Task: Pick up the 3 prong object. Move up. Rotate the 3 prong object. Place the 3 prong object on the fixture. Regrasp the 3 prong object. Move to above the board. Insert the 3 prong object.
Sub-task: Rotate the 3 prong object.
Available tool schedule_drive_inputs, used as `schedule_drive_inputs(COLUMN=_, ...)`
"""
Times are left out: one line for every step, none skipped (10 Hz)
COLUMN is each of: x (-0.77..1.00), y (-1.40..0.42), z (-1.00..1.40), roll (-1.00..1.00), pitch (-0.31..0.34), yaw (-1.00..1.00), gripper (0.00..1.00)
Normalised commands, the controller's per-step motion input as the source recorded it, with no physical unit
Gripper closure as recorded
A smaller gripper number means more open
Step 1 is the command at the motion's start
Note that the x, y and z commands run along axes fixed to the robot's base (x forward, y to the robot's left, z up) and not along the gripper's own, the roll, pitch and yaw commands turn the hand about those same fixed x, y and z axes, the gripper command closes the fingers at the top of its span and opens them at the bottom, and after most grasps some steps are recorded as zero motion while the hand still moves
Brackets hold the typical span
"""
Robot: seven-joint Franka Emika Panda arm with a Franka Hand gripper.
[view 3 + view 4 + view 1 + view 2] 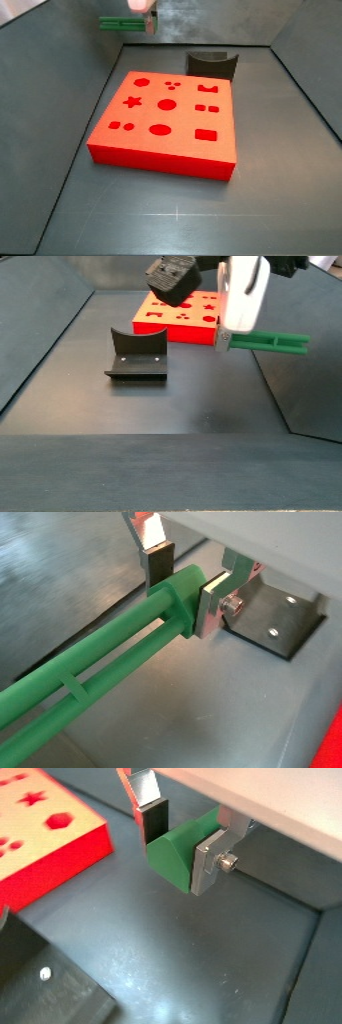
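So your gripper [181, 587] has its fingers clamped on one end of the 3 prong object [94, 662], held up off the floor. You can see the peg sticking out sideways from it [274, 342], beside the board [187, 314] and well apart from the fixture [135, 356].

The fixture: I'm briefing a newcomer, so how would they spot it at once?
Start from the big red board on the dark floor. Beside it stands the fixture, a small dark L-shaped bracket with a notched upright. Unlike the green 3 prong object held aloft in the gripper, it rests on the floor.
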Motion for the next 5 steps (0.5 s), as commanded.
schedule_drive_inputs(x=0.00, y=0.02, z=-0.01, roll=0.00, pitch=-0.002, yaw=-1.00, gripper=1.00)
schedule_drive_inputs(x=0.00, y=0.02, z=-0.01, roll=0.00, pitch=-0.002, yaw=-1.00, gripper=1.00)
schedule_drive_inputs(x=0.00, y=0.02, z=-0.01, roll=0.00, pitch=-0.002, yaw=-1.00, gripper=1.00)
schedule_drive_inputs(x=0.00, y=0.02, z=-0.01, roll=-0.01, pitch=-0.002, yaw=-1.00, gripper=1.00)
schedule_drive_inputs(x=0.00, y=0.02, z=-0.01, roll=-0.01, pitch=-0.002, yaw=-1.00, gripper=1.00)
